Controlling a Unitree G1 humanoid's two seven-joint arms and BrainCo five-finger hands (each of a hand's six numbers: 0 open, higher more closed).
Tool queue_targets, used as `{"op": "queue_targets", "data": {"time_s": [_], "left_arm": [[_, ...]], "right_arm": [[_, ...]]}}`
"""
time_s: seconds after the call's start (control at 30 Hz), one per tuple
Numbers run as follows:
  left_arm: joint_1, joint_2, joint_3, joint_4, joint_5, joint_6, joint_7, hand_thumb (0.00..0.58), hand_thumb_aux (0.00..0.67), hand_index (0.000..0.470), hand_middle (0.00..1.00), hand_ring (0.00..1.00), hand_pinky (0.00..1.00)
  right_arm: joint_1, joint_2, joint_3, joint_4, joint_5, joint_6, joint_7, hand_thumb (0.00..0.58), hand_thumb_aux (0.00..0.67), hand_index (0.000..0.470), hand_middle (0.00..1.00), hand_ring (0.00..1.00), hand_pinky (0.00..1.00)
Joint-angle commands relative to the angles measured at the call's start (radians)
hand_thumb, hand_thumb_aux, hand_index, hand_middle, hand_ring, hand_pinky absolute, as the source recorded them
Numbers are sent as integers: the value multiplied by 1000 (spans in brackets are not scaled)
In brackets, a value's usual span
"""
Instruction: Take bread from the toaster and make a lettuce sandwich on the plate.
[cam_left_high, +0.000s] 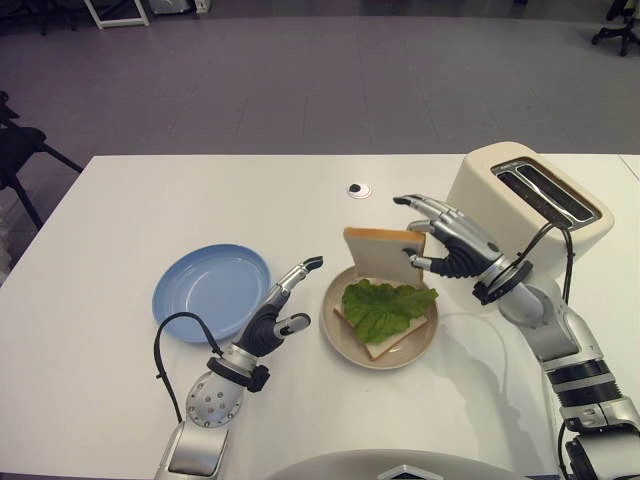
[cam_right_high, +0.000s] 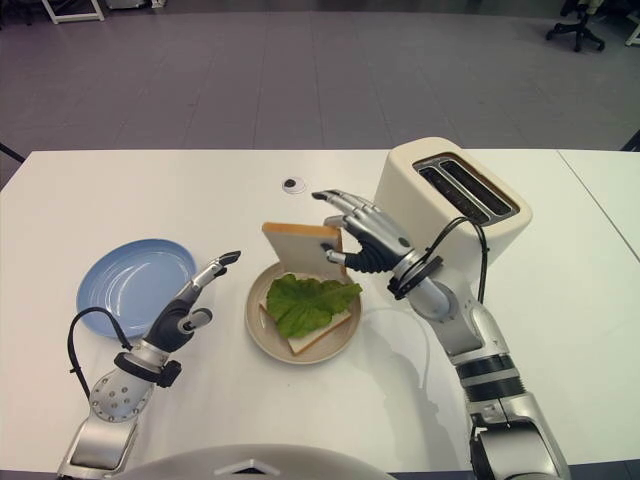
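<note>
Centrally, on a white table (cam_left_high: 120, 220), a beige plate (cam_left_high: 420, 350) is seen, bearing one slice of bread (cam_left_high: 388, 347) laid flat with a leaf of green lettuce (cam_left_high: 385, 305) spread over it. A second slice of bread (cam_left_high: 380, 252) is held almost upright above the plate's far rim, with its lower edge just over the lettuce. It is gripped at its right side by the right hand (cam_left_high: 455, 240), whose fingers are curled around that edge.

The left hand (cam_left_high: 270, 322) is held above the tabletop between the beige plate and a light blue plate (cam_left_high: 205, 290); its fingers are stretched out loosely and nothing is held in it.

A cream two-slot toaster (cam_left_high: 500, 190) is placed just right of the right hand, close to the table's far right corner, its slots (cam_left_high: 545, 192) turned upward.

A small round black-and-white disc (cam_left_high: 359, 189) is found near the far edge. Bare tabletop is left along the far left side and ahead of both plates.
</note>
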Motion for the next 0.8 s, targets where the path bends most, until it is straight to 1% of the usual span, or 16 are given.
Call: {"op": "queue_targets", "data": {"time_s": [0.03,0.13,0.27,0.3,0.37,0.43,0.47,0.5,0.6,0.8], "left_arm": [[15,-1,-7,-17,5,17,-7,0,0,0,0,0,0],[18,-2,-11,-23,8,23,-7,0,0,0,0,0,0],[20,-1,-12,-25,12,27,-8,0,0,0,0,0,0],[17,1,-13,-24,15,28,-9,0,0,0,0,0,0],[14,5,-19,-20,33,28,-10,0,0,0,0,0,0],[12,8,-26,-15,46,25,-13,0,0,0,0,0,0],[11,10,-30,-15,52,24,-14,0,0,0,0,0,0],[11,11,-34,-16,59,24,-16,0,0,0,0,0,0],[15,22,-60,-24,88,18,-31,0,0,0,0,0,0],[38,98,-141,-47,255,-35,-74,0,0,0,0,0,0]], "right_arm": [[68,-38,42,-60,-72,-101,-32,580,670,470,0,0,0],[114,-85,43,-86,-81,-180,-40,580,670,470,0,0,0],[132,-136,58,-64,-123,-258,-45,580,665,466,0,0,0],[134,-146,64,-54,-136,-275,-46,579,641,450,0,0,0],[129,-164,76,-24,-160,-301,-48,549,515,361,0,0,0],[119,-175,82,0,-180,-314,-53,458,363,254,0,0,0],[114,-179,86,8,-187,-321,-53,45,26,18,0,0,0],[111,-182,89,13,-196,-326,-53,0,0,0,0,0,0],[106,-185,96,20,-208,-333,-51,0,0,0,0,0,0],[104,-185,111,29,-201,-334,-37,0,0,0,0,0,0]]}}
